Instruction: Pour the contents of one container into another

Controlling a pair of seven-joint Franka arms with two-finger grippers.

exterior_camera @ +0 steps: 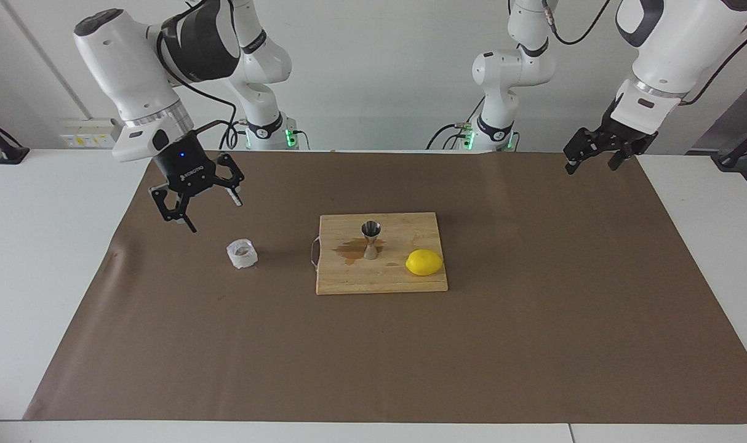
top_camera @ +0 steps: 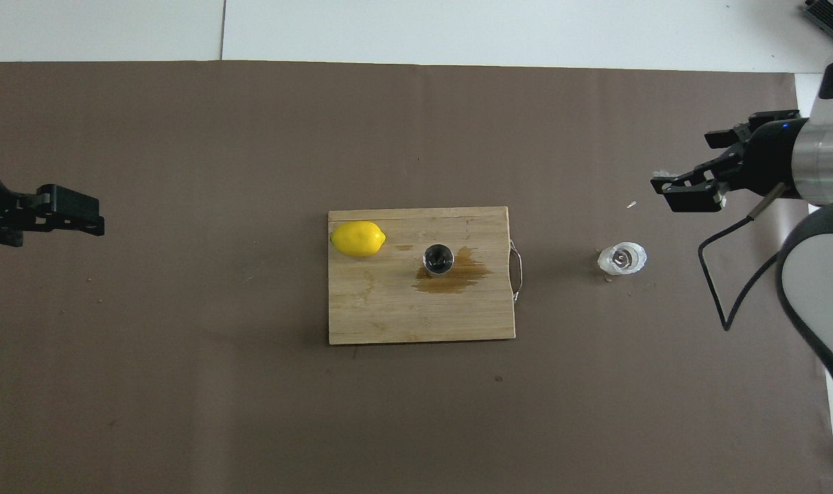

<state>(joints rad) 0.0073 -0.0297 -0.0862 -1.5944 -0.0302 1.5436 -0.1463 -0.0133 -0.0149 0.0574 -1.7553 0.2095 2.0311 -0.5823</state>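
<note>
— Right arm? Bent down from its base, wrist tilted, right gripper [exterior_camera: 204, 206] [top_camera: 691, 180] hanging in the air at the right arm's end of the table, fingers [exterior_camera: 234, 198] spread wide, gripping nothing.

— And the left? Folded high at its own end, waiting, wrist angled down and inward. Left gripper [exterior_camera: 595, 161] [top_camera: 70, 209] held up in the air, empty; its fingers spread wide.

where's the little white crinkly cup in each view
Facing view: the cup stands on the brown mat at the picture's left, below the right tool.
Overhead view: the cup is at the picture's right.
Shared landmark: the cutting board, handle end toward the cup.
</note>
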